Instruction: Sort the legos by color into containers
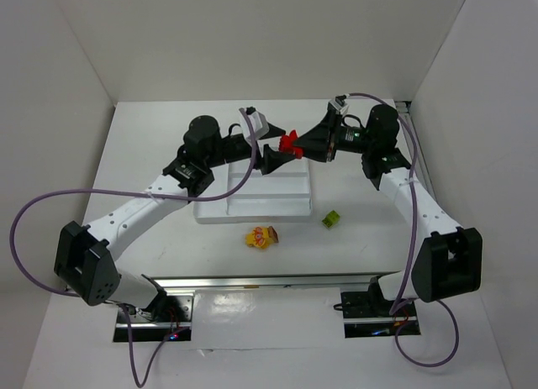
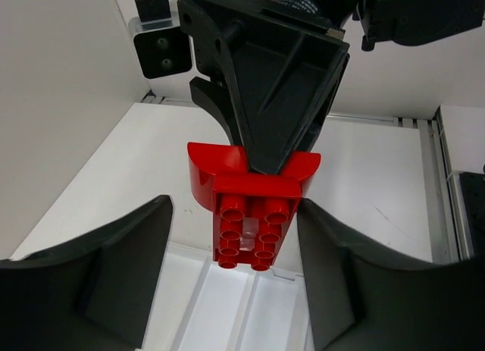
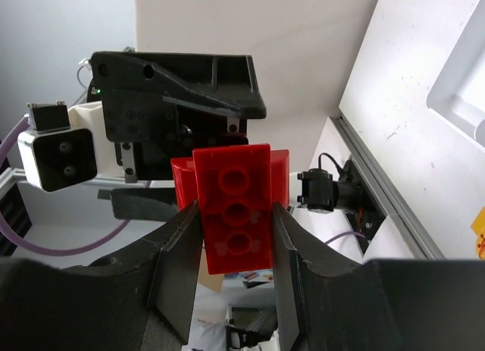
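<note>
Red lego (image 1: pixel 290 142) held aloft between two end effectors, above the tray (image 1: pixel 252 206).
From the top, the red lego was seen clamped in the right end effector (image 1: pixel 300 147) over the tray's far rim, the left end effector (image 1: pixel 274 159) just beside it; a green lego (image 1: pixel 331 218) and a yellow toy (image 1: pixel 262 237) lay on the table (image 1: pixel 143 145) with open room around them. In the left wrist view, its jaws stood apart on either side of the brick, not touching it; an off-centre closure was judged likely to twist it loose. In the right wrist view, only the brick's lower part was gripped, so a fall outside the tray was thought possible.

A white table (image 1: pixel 353 254) stands enclosed by white walls (image 1: pixel 277 36).
</note>
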